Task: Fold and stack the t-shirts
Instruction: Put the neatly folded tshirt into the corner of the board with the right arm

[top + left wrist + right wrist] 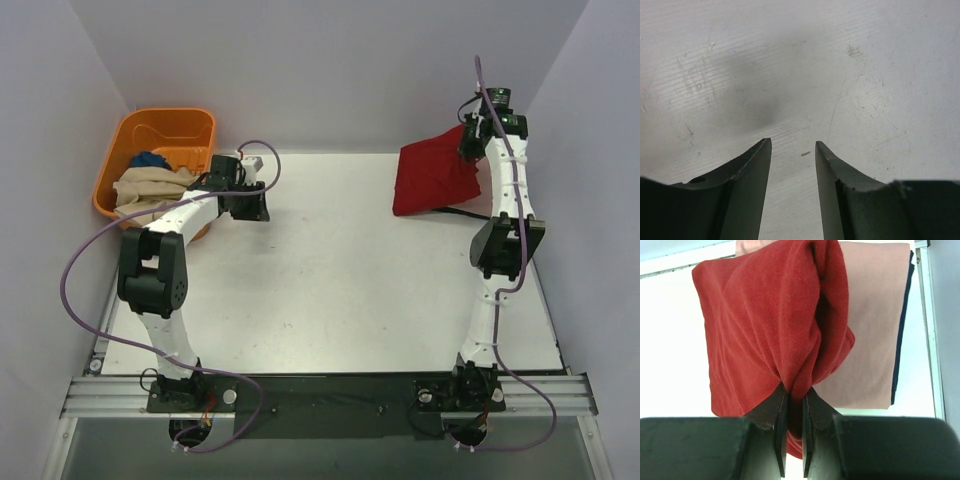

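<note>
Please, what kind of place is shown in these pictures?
Probably a robot test booth, not a home: a scratched white tabletop walled by plain pale panels, white robot arms bolted to a metal rail, and an orange plastic basket of crumpled clothes.

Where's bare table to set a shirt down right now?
Biggest free patch: the table centre, between the left gripper and the dark red shirt, down to the near edge. The far strip between basket and that shirt is bare too. Crowded: far right, where the right gripper holds the shirt over a pink shirt; far left, the basket.
</note>
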Controlling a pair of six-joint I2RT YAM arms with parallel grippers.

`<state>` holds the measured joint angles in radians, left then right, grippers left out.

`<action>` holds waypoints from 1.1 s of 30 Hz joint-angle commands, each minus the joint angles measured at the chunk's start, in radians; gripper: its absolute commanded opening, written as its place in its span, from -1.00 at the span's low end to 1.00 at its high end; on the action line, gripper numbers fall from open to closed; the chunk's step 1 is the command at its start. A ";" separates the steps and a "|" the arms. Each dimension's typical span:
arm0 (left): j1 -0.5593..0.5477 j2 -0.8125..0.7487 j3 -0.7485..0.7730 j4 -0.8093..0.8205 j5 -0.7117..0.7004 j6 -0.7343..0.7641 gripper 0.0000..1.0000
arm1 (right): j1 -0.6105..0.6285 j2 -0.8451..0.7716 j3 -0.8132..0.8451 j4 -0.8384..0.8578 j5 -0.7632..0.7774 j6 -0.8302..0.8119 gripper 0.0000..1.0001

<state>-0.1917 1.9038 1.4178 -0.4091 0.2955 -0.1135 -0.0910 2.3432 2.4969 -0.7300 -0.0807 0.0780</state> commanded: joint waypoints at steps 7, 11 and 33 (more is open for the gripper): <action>-0.008 -0.023 -0.010 -0.005 -0.018 0.032 0.01 | -0.127 -0.078 0.045 0.081 -0.117 0.019 -1.00; -0.011 -0.025 -0.020 -0.011 -0.033 0.051 0.01 | -0.171 -0.041 0.042 0.084 -0.125 0.016 -1.00; -0.034 -0.038 -0.037 -0.073 -0.136 0.169 0.03 | -0.253 0.182 0.040 0.339 0.113 -0.106 -0.77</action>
<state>-0.2169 1.9038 1.3758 -0.4671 0.1928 0.0128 -0.3275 2.5366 2.5057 -0.5198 -0.0883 0.0227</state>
